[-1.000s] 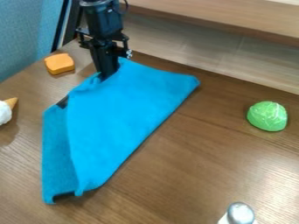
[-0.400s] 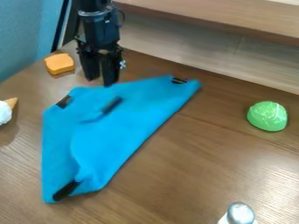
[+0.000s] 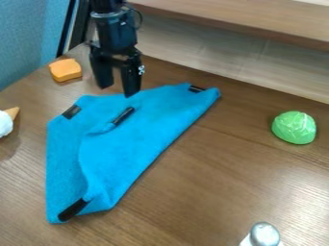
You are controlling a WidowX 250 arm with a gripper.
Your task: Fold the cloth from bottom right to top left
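The bright blue cloth point(image 3: 132, 134) lies loosely folded on the slant just below the claw point(image 3: 118, 90) in the view, its long, fairly straight fold on the lower right. The upper layer is rumpled (a slim black strip point(image 3: 122, 116) shows near the claw), with the narrow bottom end nearest the camera.

Parted tool point(image 3: 117, 91) above the folded blue cloth point(image 3: 132, 132) on wood.

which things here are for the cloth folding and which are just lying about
For the folding:
cloth
tool, open above the cloth's top edge

Just lying about:
orange block
green dome
toy cone, cut off by the left edge
silver-topped thing, bottom right
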